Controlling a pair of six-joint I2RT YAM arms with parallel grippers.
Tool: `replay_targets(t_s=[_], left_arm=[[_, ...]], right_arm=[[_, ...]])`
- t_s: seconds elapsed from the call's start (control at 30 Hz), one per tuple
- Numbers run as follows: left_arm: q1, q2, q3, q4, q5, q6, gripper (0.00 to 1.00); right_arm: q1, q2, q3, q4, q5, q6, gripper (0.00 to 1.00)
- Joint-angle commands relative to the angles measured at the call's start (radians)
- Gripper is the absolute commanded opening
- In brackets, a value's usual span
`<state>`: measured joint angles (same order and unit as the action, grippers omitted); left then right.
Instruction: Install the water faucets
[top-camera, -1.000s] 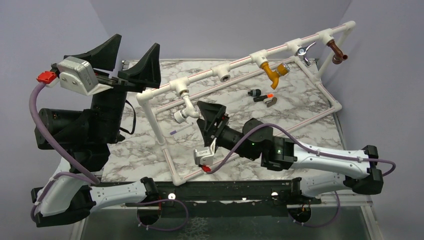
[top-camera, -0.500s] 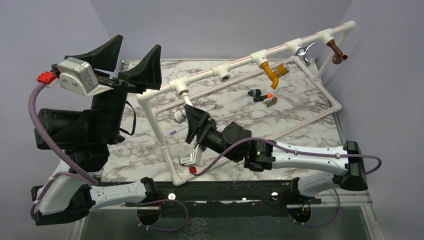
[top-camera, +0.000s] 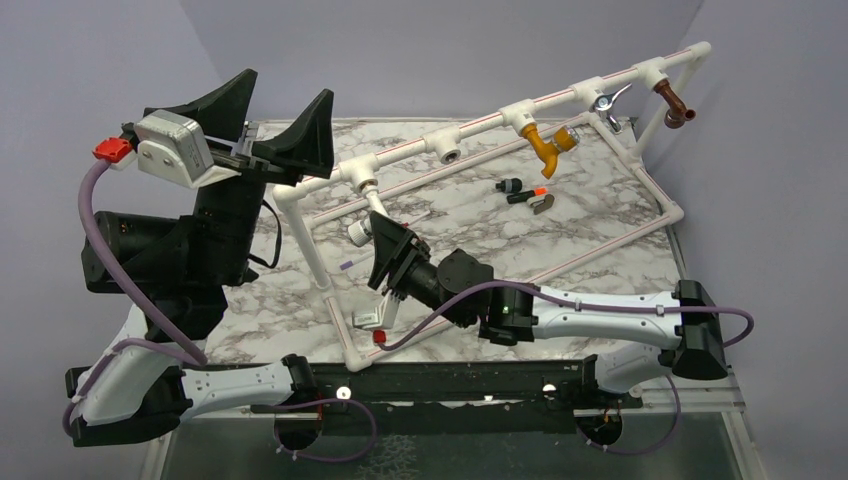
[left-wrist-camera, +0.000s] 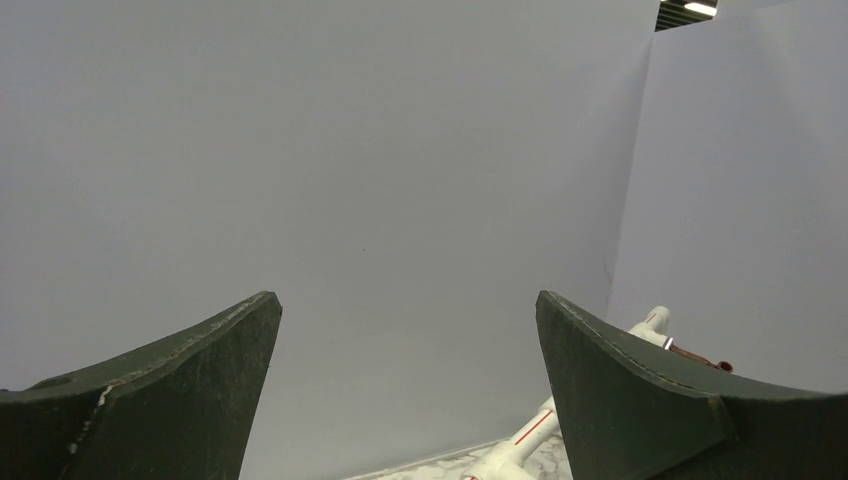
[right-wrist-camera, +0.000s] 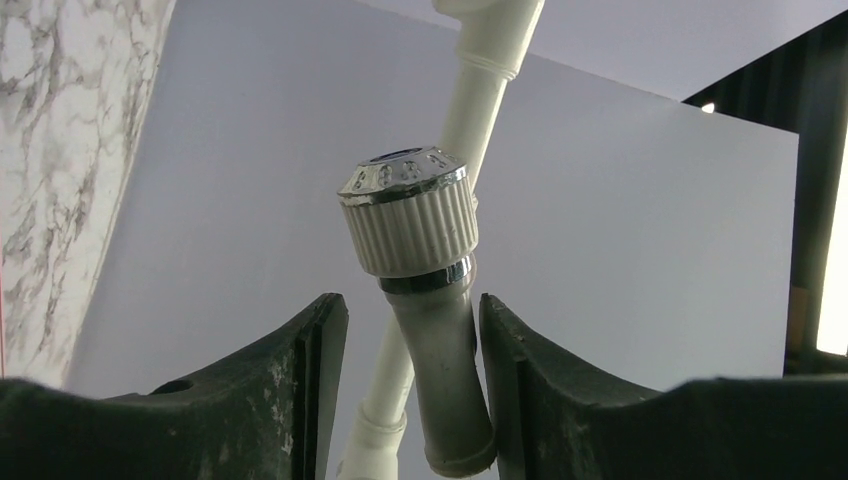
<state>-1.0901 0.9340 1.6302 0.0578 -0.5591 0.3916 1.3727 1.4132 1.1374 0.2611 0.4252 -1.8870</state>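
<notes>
A white faucet with a silvery knob end (top-camera: 357, 232) hangs from the leftmost tee of the white pipe frame (top-camera: 480, 125). My right gripper (top-camera: 388, 248) is open around it. In the right wrist view the faucet's body (right-wrist-camera: 430, 340) stands between the fingers, touching the right one, with a gap to the left one. My right gripper (right-wrist-camera: 412, 305) sits just below the knob. My left gripper (top-camera: 285, 88) is open and empty, raised at the back left, and it points at the wall (left-wrist-camera: 407, 296). Mustard-yellow (top-camera: 545, 146), chrome-levered (top-camera: 608, 100) and brown (top-camera: 676, 106) faucets sit in tees further right.
One tee socket (top-camera: 448, 152) between the white and yellow faucets holds nothing. A black-and-orange faucet (top-camera: 525, 192) and a small metal piece (top-camera: 543, 206) lie on the marble table inside the frame. A small purple stick (top-camera: 352, 264) lies near the frame's left post.
My right arm has swung left and brought its open fingers around the white faucet. My left arm has shifted slightly to the right.
</notes>
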Motion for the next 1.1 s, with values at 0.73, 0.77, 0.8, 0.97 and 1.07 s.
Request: replay_targets(t_s=[0.73, 0.77, 0.8, 0.97, 1.07], left_arm=[[-0.031, 0.009, 0.03, -0.001, -0.042, 0.026, 0.99], [-0.031, 0.009, 0.03, 0.001, -0.042, 0.027, 0.99], [-0.032, 0.009, 0.03, 0.002, -0.042, 0.027, 0.99], [-0.034, 0.011, 0.031, 0.001, -0.045, 0.029, 0.99], [-0.039, 0.007, 0.032, -0.001, -0.046, 0.029, 0.99]], right_arm=[[0.005, 0.054, -0.089, 0.57, 0.022, 0.538, 0.01], [0.005, 0.057, -0.098, 0.62, 0.023, 0.595, 0.01], [0.004, 0.063, -0.105, 0.666, 0.029, 0.655, 0.0], [0.005, 0.123, -0.135, 0.963, 0.109, 0.904, 0.01], [0.005, 0.169, -0.142, 1.127, 0.194, 1.043, 0.0]])
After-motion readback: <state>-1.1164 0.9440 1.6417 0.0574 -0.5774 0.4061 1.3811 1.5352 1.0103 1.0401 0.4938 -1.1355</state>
